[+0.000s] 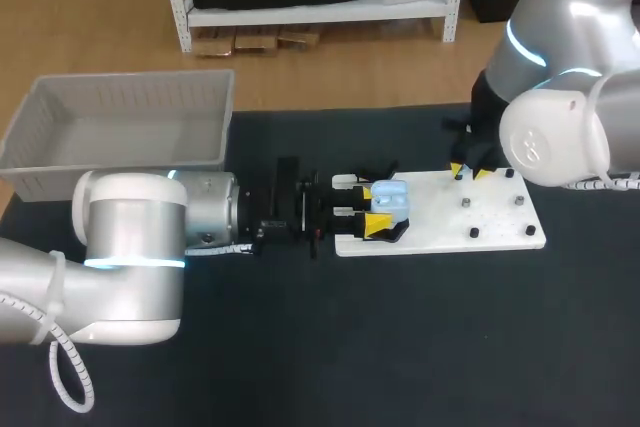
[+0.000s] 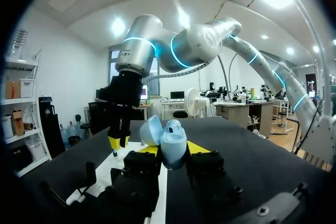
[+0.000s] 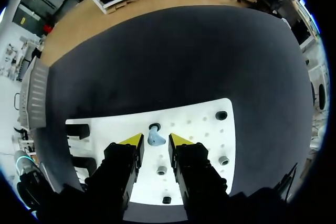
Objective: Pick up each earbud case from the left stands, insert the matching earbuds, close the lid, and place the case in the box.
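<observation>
Earbud case (image 1: 388,198) firmly within left pincer (image 1: 380,210); right pincer (image 3: 156,141) ajar over blue earbud (image 3: 156,137)

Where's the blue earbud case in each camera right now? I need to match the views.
Head view: the earbud case sits between the left gripper's yellow tips, at the white board's end nearest the left arm.
Left wrist view: held between that gripper's own fingers, lid open.
Right wrist view: not in it.
Shared landmark: the white board, seen in all three.
</observation>
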Robot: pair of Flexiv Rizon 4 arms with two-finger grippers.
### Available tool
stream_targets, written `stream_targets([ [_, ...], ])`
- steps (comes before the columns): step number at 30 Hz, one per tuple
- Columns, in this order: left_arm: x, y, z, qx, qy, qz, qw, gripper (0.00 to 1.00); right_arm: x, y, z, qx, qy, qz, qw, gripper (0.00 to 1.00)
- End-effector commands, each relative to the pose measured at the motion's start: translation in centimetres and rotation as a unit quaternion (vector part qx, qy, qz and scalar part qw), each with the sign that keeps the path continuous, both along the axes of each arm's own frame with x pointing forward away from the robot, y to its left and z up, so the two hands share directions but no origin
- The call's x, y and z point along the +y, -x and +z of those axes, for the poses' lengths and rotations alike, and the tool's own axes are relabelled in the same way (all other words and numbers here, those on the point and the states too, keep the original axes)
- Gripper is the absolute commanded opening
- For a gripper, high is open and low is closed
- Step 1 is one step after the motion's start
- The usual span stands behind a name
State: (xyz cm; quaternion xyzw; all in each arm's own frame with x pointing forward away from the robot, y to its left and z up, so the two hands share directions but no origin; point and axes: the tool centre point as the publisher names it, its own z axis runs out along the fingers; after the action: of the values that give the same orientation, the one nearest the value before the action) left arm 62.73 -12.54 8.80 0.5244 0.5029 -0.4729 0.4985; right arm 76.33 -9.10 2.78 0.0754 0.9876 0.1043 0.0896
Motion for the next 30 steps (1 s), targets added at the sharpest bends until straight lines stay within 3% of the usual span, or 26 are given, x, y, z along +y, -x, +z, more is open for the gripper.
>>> stream_targets([
  [1,-0.1,0.1,0.0,-0.001,0.0,0.004,1.0,0.0,0.1,-0.2,-0.1,0.002,0.001,0.0,1.0,0.29],
  [7,-0.1,0.1,0.0,-0.001,0.0,0.004,1.0,0.0,0.2,-0.4,-0.2,0.005,0.002,-0.001,1.0,0.25],
  [12,-0.1,0.1,0.0,-0.001,0.0,0.004,1.0,0.0,0.3,-0.4,-0.2,0.007,0.004,-0.001,1.0,0.16],
  [16,-0.1,0.1,0.0,-0.001,0.0,0.004,1.0,0.0,0.3,-0.4,-0.2,0.008,0.007,-0.001,1.0,0.0],
  [22,-0.1,0.1,0.0,-0.001,0.0,0.004,1.0,0.0,0.1,-0.1,0.4,0.005,0.012,-0.001,1.0,0.0],
  [30,-0.1,0.1,0.0,-0.001,0.0,0.004,1.0,0.0,0.2,1.8,3.3,0.0,0.037,0.013,0.999,0.0],
])
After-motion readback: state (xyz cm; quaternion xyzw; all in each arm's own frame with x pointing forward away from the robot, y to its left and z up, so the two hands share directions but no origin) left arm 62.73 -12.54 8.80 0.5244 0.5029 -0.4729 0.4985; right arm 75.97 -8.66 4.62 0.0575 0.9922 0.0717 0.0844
